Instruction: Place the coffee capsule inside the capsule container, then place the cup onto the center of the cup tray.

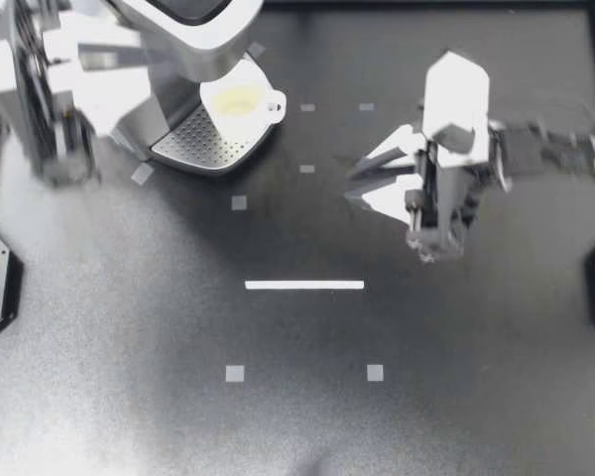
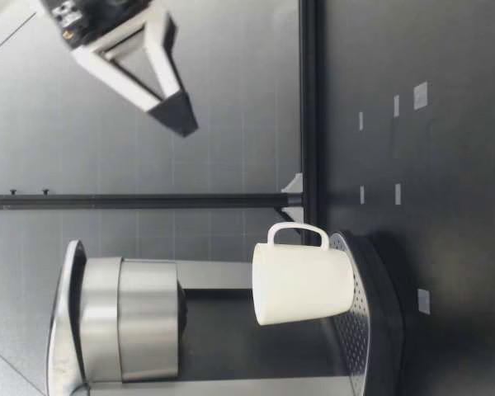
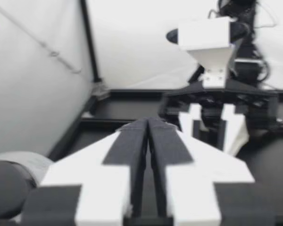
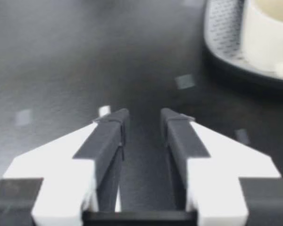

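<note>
— Which step is in hand?

— The second one, I judge. I see no capsule anywhere, so I cannot tell if it is already inside the coffee machine (image 1: 178, 25). The cup (image 1: 240, 99) stands on the cup tray (image 1: 193, 149), but at the rim on the side toward my right pincer and not in the centre. From table height the cup (image 2: 301, 285) seems to lean a little on the cup tray (image 2: 355, 330).

— What does the next move call for?

— I think the cup must be taken or pushed gently toward the middle of the tray without tipping it.

— And your pincers?

— My left pincer (image 1: 137, 71) is close beside the machine. In its wrist view the left pincer (image 3: 148, 125) has its fingers pressed together with nothing between them. My right pincer (image 1: 355, 181) hangs above the table (image 1: 297, 397), its fingers a little apart, holding and touching nothing. In the wrist view the right pincer (image 4: 144, 115) has the cup (image 4: 269, 37) ahead of it and off to one side, well apart.
</note>
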Controlling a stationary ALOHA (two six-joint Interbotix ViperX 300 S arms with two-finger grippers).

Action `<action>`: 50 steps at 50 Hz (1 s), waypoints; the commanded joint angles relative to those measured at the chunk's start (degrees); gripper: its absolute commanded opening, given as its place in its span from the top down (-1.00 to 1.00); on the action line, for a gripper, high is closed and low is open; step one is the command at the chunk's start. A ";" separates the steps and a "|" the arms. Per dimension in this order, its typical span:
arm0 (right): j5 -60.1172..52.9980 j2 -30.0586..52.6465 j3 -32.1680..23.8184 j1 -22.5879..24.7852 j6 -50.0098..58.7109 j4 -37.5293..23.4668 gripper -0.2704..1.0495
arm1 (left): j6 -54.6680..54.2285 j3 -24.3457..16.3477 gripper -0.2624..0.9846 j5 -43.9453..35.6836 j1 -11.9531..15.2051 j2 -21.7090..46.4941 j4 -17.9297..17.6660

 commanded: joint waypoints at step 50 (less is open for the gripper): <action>-24.87 -10.02 3.69 11.69 9.49 -14.06 -0.02 | -2.29 5.01 0.38 -10.72 -1.93 1.93 -0.18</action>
